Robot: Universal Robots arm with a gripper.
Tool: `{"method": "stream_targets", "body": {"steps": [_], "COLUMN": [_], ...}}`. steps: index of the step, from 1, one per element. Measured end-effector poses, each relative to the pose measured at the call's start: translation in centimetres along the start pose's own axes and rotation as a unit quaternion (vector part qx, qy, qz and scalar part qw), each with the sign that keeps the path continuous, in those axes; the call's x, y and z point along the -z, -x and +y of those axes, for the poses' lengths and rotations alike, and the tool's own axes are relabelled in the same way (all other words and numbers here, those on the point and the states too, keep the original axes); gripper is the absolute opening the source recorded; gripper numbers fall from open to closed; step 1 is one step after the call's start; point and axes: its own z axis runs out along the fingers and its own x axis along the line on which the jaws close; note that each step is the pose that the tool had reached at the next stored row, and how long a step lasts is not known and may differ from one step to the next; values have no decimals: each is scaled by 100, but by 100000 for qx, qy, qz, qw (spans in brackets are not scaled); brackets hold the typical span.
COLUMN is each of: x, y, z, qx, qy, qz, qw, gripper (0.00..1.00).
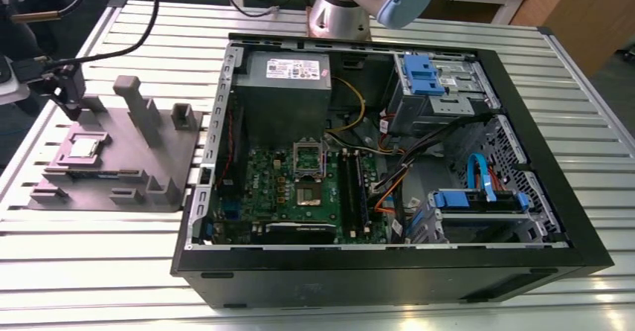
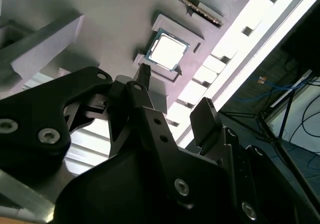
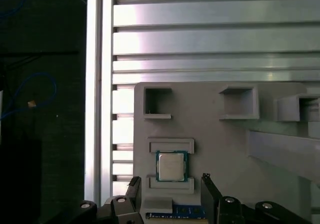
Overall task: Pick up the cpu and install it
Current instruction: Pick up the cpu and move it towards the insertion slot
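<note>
The fingers (image 3: 210,191) are released and spread, empty. The cpu (image 3: 172,165) lies just ahead of them, ungrasped in the grey holder block (image 3: 225,149). Pickup and installation are both left to do.

Robotics lab or test workshop set up for computer assembly. A desktop computer case (image 1: 377,275), its side open and its green motherboard (image 1: 308,178) exposed, lies flat on a worktop (image 1: 100,271) of ribbed aluminium profiles. Behind the case, the base of an industrial robot arm (image 1: 343,11) stands on the same worktop. Just beside the case, on the exterior view's left, a grey fixture block (image 1: 169,160) with upright posts holds a bare cpu (image 1: 85,149). Wooden furniture (image 1: 585,11) stands beyond the case. Off the worktop's edge, loose blue cables (image 3: 22,80) trail over a dark floor.
</note>
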Motion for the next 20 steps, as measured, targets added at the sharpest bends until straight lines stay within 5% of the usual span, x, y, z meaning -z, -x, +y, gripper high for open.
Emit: {"method": "stream_targets", "body": {"steps": [6, 20], "x": [-93, -98], "y": [47, 48], "z": [-5, -6], "qx": [364, 440], "qy": [-14, -14], "qz": [25, 27], "qw": [99999, 99999], "gripper": [59, 59]}}
